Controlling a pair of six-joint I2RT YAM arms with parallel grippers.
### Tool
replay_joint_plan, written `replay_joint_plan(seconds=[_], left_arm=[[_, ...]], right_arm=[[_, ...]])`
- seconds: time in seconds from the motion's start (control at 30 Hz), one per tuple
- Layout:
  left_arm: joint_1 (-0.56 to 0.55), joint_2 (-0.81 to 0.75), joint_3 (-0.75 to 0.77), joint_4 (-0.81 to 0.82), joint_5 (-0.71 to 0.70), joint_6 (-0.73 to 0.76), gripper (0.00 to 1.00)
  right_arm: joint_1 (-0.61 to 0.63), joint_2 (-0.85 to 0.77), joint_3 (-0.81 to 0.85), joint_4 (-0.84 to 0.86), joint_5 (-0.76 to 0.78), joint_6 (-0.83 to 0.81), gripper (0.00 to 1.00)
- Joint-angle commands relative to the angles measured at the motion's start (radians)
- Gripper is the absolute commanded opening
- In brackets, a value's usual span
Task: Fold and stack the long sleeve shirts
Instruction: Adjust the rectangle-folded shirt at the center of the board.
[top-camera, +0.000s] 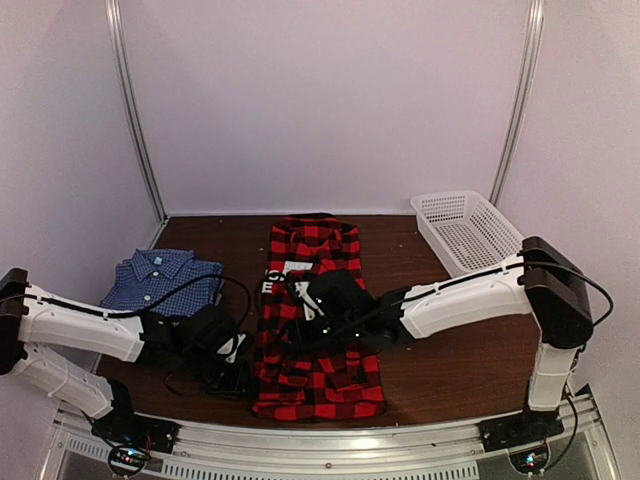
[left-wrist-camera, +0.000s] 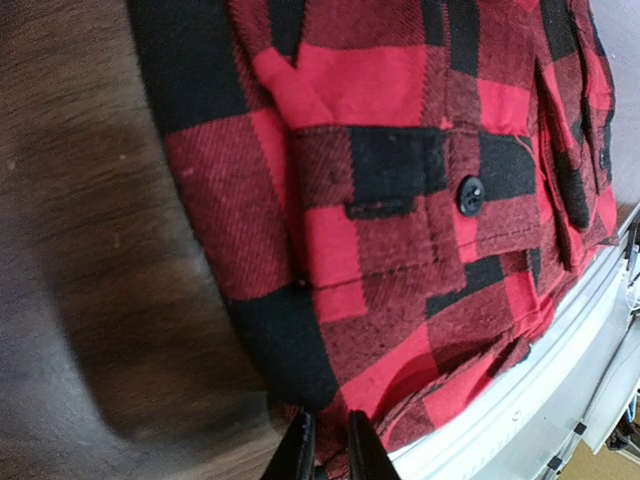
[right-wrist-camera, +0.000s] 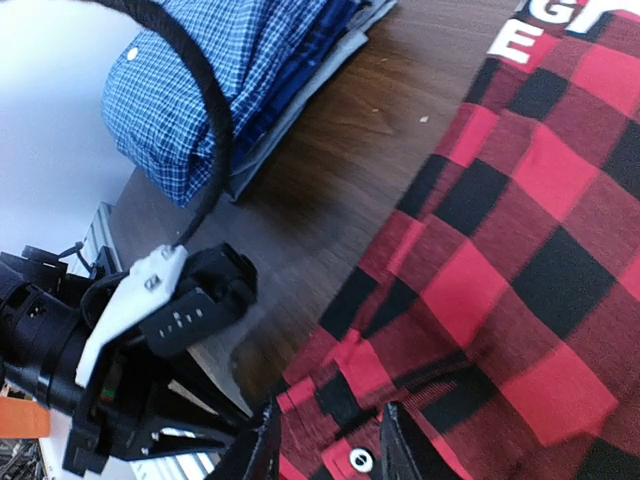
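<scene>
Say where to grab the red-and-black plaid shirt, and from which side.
Probably pinch the red-and-black plaid cloth shirt at its near hem corners, coming in low from the near edge. It lies flat, collar far, so only its edges offer a lip, and the hem is the closest edge.

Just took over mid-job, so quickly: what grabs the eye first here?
A red-and-black plaid shirt lies lengthwise in the middle, with the left gripper and right gripper both at its left edge. A folded blue shirt sits at the left, a white basket at the back right.
</scene>
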Motion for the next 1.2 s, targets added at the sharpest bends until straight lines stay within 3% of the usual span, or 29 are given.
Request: replay_joint_plan(seconds=[0.0, 0.13, 0.43, 0.8, 1.17], left_arm=[[-0.016, 0.02, -0.013, 0.1, 0.026, -0.018, 0.13], [-0.031, 0.031, -0.008, 0.106, 0.038, -0.021, 0.13], [-0.057, 0.041, -0.021, 0.097, 0.078, -0.033, 0.12], [-0.155, -0.012, -0.052, 0.092, 0.108, -0.108, 0.14], [-0.183, -0.05, -0.075, 0.039, 0.09, -0.139, 0.18]], right_arm=[[0.007, 0.152, 0.142, 0.085, -0.142, -0.026, 0.34], [0.008, 0.282, 0.235, 0.123, -0.225, 0.005, 0.31], [0.009, 0.431, 0.293, 0.143, -0.258, 0.053, 0.28], [0.003, 0.478, 0.282, 0.162, -0.24, 0.097, 0.27], [-0.006, 0.467, 0.272, 0.173, -0.241, 0.103, 0.27]])
